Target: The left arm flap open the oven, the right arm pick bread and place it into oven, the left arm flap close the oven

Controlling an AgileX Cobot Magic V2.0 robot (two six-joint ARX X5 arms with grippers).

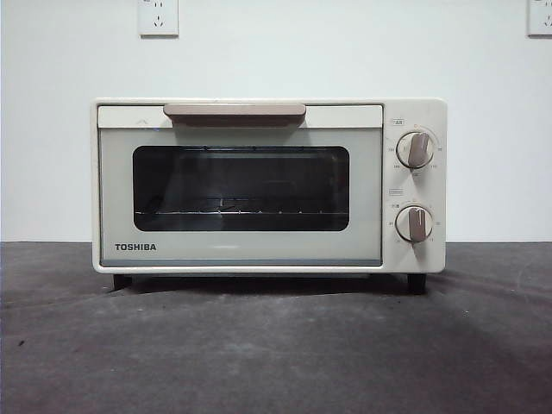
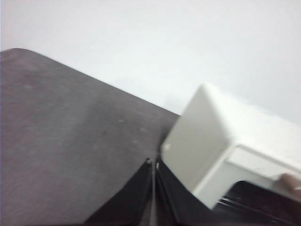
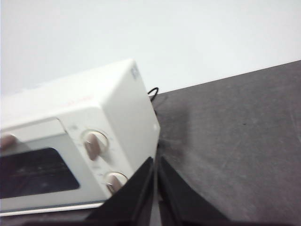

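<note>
Fingers pressed together both grippers [image 2: 152, 162] [image 3: 155, 160]; oven [image 1: 267, 185] door closed.

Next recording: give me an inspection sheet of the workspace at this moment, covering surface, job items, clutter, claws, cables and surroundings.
Surface: dark grey table, bare in front of the oven.
Job's things: cream TOSHIBA oven, door shut, handle at the top, wire rack inside, two knobs. Bread: nothing seen.
Clutter: nothing seen.
Claws: left claw shut, beside the oven's one end; right claw shut, by the knob end. Neither shows in the front view.
Cables: black cord behind the oven.
Surroundings: white wall, two sockets.
</note>
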